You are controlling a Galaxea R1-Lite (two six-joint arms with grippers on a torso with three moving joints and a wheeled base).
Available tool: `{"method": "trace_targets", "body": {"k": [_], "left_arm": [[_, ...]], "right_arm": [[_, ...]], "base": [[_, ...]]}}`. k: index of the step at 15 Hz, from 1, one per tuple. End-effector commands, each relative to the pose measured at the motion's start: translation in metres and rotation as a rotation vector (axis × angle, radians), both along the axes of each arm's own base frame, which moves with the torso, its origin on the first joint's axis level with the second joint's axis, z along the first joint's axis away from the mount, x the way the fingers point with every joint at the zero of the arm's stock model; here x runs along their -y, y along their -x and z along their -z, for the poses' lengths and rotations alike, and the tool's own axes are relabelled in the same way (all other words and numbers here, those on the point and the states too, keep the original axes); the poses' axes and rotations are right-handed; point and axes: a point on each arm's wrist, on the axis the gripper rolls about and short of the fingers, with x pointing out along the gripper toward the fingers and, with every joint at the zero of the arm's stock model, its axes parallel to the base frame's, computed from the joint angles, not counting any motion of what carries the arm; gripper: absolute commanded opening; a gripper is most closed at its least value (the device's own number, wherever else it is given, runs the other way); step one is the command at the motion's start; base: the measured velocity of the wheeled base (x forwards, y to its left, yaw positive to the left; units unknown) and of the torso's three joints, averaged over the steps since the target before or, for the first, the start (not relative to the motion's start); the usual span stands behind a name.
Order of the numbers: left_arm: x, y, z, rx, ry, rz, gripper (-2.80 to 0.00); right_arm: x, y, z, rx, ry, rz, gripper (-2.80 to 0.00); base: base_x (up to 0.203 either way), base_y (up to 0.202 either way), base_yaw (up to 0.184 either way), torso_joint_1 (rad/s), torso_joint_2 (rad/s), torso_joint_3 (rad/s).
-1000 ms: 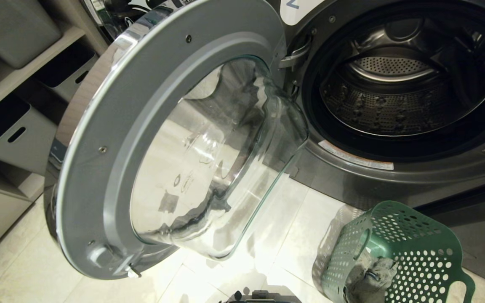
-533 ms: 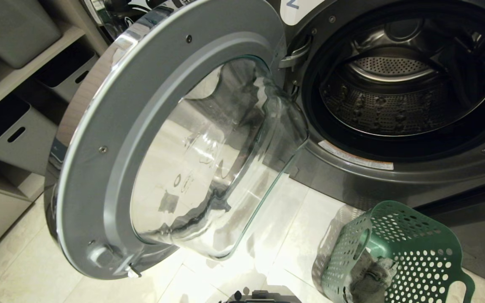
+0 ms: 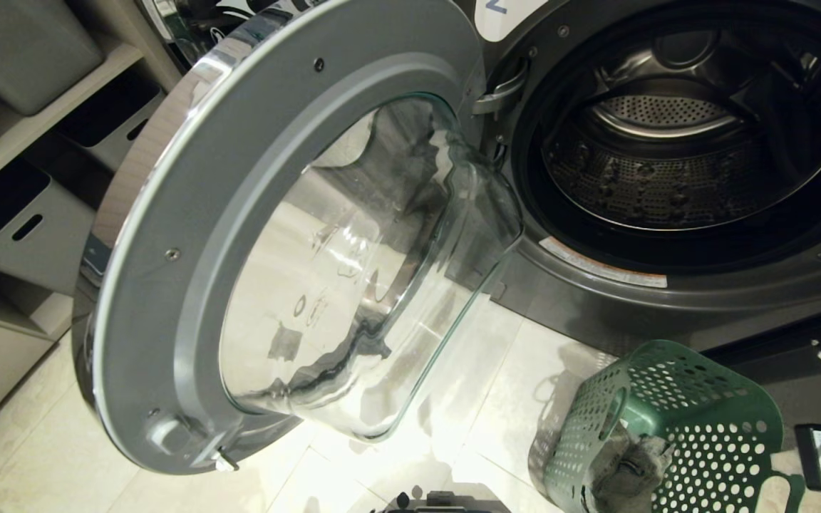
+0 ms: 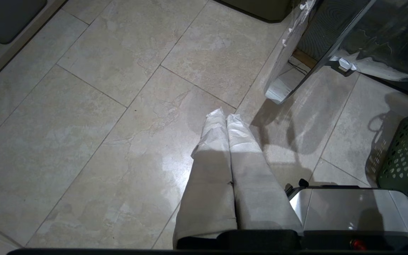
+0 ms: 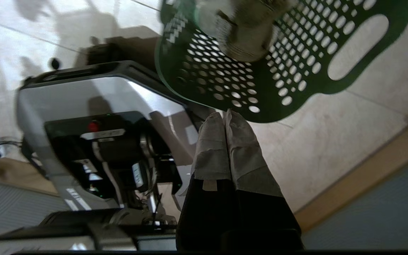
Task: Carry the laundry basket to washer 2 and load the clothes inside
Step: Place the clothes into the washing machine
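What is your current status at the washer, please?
Both grippers shut, empty: left gripper, right gripper. Clothes in laundry basket. Washer 2 door open, unobstructed.

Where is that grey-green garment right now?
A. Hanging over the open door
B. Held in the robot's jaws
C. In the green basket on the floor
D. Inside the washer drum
C: the garment lies in the green basket, which stands on the floor below the washer, whose drum looks empty.

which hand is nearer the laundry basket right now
Right. The right hand, shut and empty, sits just beside the laundry basket wall without clearly touching it. The left hand, also shut, hangs over bare floor tiles, with the basket off at that view's edge.
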Motion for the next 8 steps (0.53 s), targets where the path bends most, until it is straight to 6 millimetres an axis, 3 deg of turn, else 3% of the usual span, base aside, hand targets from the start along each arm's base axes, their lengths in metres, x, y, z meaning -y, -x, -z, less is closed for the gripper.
{"method": "trace_targets", "body": {"k": [1,8], "left_arm": [[0.000,0.000,0.000,-0.003,0.000,0.000,-2.80],[0.000,0.000,0.000,-0.003,0.000,0.000,-2.80]], "right_arm": [[0.014,-0.030,0.046,-0.195,0.025,0.084,-2.80],[0.056,-0.091,0.144,-0.305,0.063,0.143,-2.80]], "base": [[0.000,0.000,0.000,0.000,0.00,0.000],[0.000,0.000,0.000,0.000,0.00,0.000]]}}
